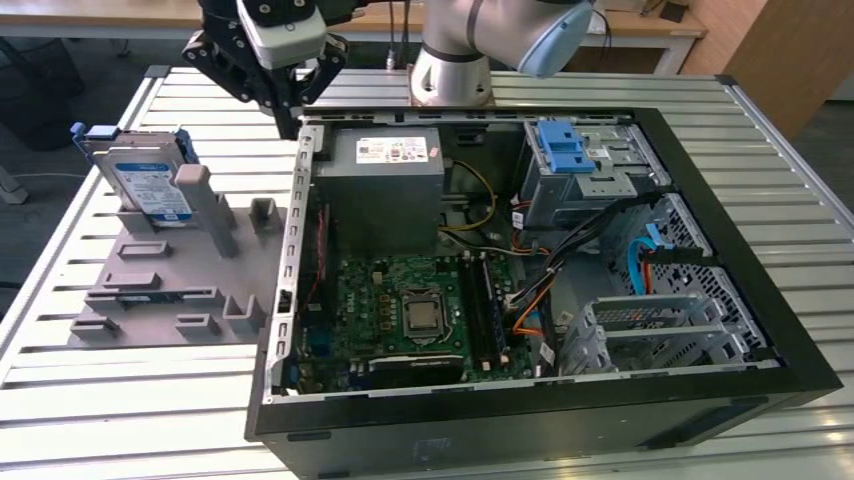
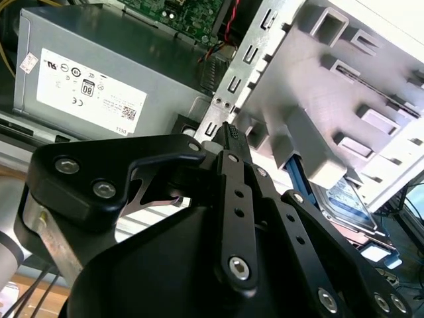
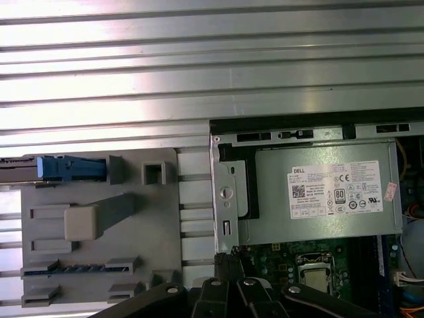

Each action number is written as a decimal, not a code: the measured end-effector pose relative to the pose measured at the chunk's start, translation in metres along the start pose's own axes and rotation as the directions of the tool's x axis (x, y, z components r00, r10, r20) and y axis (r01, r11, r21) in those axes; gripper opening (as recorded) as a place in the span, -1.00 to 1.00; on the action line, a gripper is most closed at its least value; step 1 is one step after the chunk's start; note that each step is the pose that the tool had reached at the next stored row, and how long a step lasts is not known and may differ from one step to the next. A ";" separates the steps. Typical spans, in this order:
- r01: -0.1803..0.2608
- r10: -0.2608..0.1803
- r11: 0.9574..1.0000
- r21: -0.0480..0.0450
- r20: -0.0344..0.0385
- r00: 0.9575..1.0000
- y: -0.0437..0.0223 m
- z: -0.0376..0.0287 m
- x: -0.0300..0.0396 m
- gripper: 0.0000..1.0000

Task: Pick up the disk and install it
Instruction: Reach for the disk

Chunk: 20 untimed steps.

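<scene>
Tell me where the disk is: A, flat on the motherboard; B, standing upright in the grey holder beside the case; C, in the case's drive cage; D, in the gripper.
B: in the exterior view the disk stands on edge in the grey holder, outside the computer case, apart from the gripper.
</scene>
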<state>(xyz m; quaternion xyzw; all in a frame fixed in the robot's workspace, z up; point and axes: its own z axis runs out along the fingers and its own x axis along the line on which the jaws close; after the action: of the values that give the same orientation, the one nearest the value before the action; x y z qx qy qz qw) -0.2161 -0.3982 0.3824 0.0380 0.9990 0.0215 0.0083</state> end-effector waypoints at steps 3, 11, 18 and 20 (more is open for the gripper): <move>0.000 0.000 1.000 0.000 0.000 1.000 -0.0001 0.0001 0.0017 -0.79; 0.000 0.000 1.000 0.000 0.000 1.000 0.0024 0.0002 0.0085 -0.79; 0.000 0.000 1.000 0.000 0.000 1.000 0.0090 0.0006 0.0159 -0.79; 0.000 0.000 1.000 0.000 0.000 1.000 0.0111 0.0008 0.0188 -0.79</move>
<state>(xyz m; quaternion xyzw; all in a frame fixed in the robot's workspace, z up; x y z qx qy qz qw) -0.2340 -0.3857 0.3818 0.0380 0.9990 0.0216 0.0083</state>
